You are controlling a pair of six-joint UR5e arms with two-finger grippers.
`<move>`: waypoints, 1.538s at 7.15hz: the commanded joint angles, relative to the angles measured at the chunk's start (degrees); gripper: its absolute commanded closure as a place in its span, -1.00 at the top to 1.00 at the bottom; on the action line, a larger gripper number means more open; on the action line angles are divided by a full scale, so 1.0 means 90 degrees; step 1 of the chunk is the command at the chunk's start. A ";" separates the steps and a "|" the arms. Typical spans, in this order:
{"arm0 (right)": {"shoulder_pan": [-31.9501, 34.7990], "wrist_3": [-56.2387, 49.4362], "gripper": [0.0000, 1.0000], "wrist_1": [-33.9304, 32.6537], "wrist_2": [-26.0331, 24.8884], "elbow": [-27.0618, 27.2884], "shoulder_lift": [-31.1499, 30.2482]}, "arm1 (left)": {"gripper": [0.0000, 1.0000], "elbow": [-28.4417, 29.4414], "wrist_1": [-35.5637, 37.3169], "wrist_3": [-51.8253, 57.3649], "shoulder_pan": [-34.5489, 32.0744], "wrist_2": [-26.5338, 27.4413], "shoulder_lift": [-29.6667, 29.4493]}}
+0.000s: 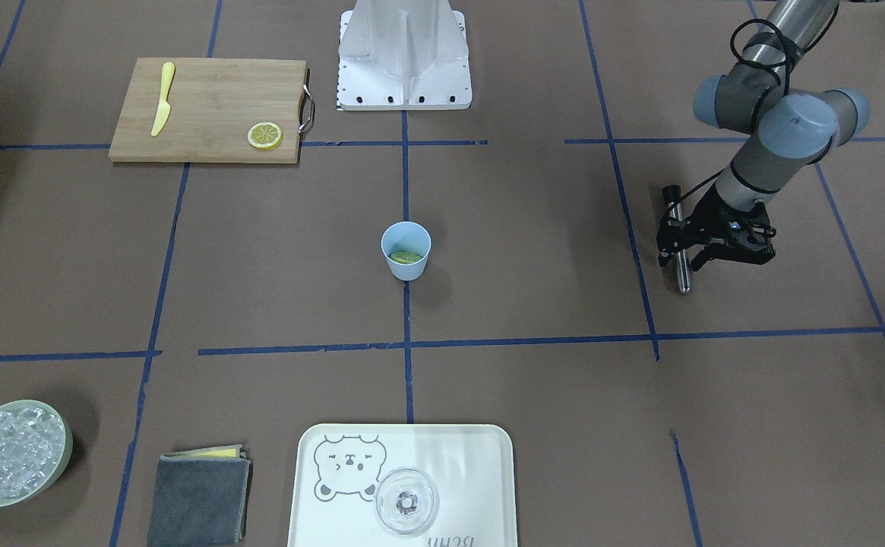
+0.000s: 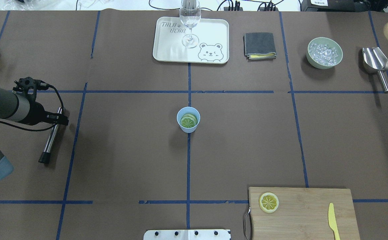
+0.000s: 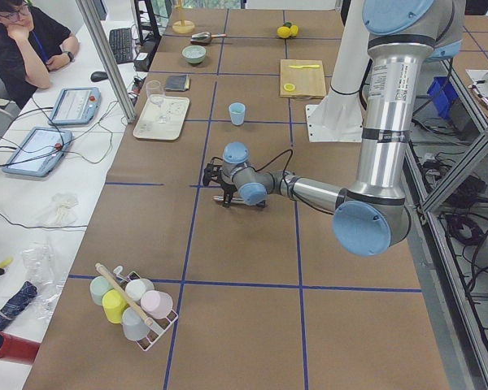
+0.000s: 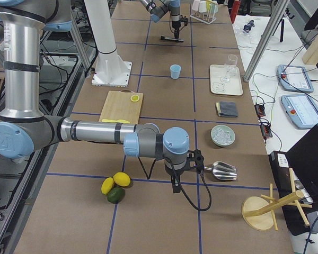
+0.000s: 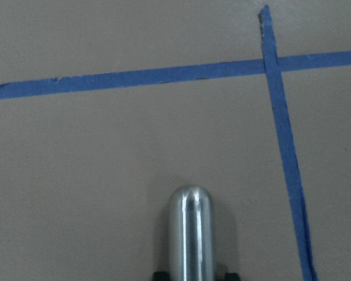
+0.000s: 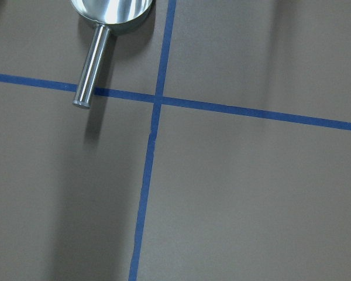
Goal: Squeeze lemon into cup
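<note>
The lemon slice lies flat on the wooden cutting board; it also shows in the front view. The light blue cup stands upright at the table's centre, also in the front view, with greenish-yellow slices inside. My left gripper is low at the table's left, far from the cup. Its fingers are opening around a metal rod lying on the table; the rod's rounded end fills the left wrist view. My right gripper shows only in the right side view, near the scoop; it is wide open.
A yellow knife lies on the board. A bear tray holds a clear glass. Grey cloth, green ice bowl and metal scoop line the far edge. Whole citrus fruits lie near the right arm.
</note>
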 commanded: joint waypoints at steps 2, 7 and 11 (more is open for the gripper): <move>0.0000 -0.0010 1.00 0.0000 0.0000 0.0002 0.0000 | 1.00 -0.0153 0.0011 0.0056 -0.0117 -0.0003 0.0033; -0.0019 -0.0029 1.00 0.0000 -0.0029 -0.0008 0.0000 | 1.00 -0.0701 0.2164 0.4953 -0.3575 -0.0468 0.0598; -0.0029 -0.0029 1.00 0.0000 -0.0029 -0.0008 0.0000 | 1.00 -0.0749 0.3857 0.5232 -0.4811 -0.1287 0.0824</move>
